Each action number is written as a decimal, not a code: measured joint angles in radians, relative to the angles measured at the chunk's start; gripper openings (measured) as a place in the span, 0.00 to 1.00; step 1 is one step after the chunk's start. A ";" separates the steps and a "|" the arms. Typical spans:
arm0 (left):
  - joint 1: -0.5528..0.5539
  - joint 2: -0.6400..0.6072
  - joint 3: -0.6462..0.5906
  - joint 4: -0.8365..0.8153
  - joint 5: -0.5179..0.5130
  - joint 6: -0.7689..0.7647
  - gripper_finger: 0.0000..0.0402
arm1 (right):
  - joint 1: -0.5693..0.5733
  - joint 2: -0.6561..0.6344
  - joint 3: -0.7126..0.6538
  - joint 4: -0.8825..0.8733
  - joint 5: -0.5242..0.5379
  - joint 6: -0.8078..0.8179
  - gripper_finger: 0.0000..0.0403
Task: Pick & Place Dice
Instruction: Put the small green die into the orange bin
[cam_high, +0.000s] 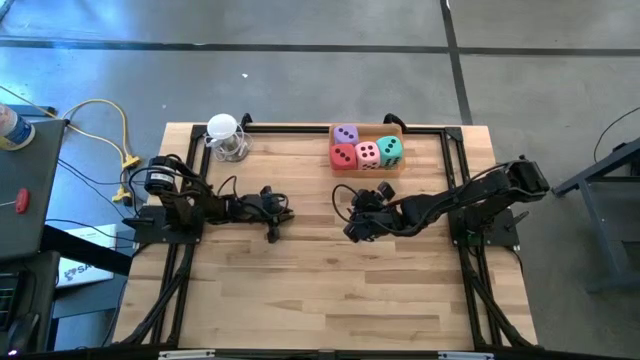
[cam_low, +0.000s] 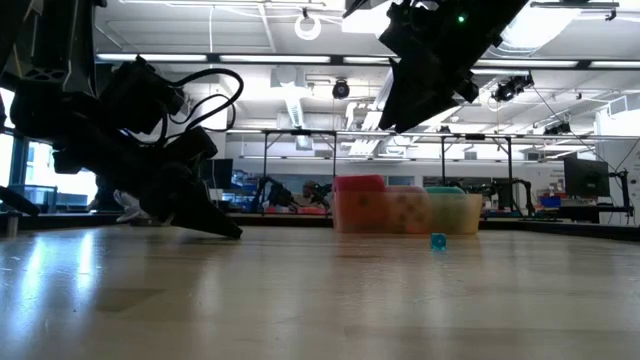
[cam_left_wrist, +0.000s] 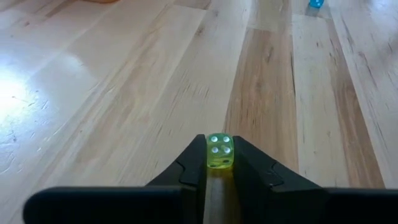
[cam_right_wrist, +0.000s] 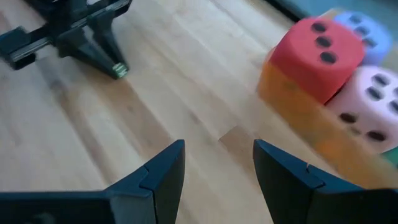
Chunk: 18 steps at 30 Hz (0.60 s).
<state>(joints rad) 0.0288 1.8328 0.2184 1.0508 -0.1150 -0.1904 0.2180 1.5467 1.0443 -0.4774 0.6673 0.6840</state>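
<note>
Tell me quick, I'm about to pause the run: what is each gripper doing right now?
Left gripper: closed on a small yellow-green die down at the table.
Right gripper: open, holding nothing, near the big dice.

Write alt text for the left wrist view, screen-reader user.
The left gripper has its two dark fingers closed on a small translucent yellow-green die just above the light wooden table. A tiny blue die lies farther off on the boards.
</note>
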 joint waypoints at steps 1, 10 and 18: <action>0.000 0.000 0.000 0.000 0.000 -0.002 0.13 | 0.000 0.000 0.000 0.000 -0.016 0.003 0.45; -0.001 0.000 0.000 0.002 -0.005 0.024 0.13 | 0.004 0.054 0.001 0.045 -0.075 0.004 0.45; -0.069 0.004 -0.002 0.114 -0.104 0.280 0.13 | -0.005 0.153 0.000 0.342 -0.161 -0.049 0.45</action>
<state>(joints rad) -0.0397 1.8367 0.2169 1.1651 -0.2186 0.0895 0.2130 1.6999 1.0445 -0.1358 0.5059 0.6349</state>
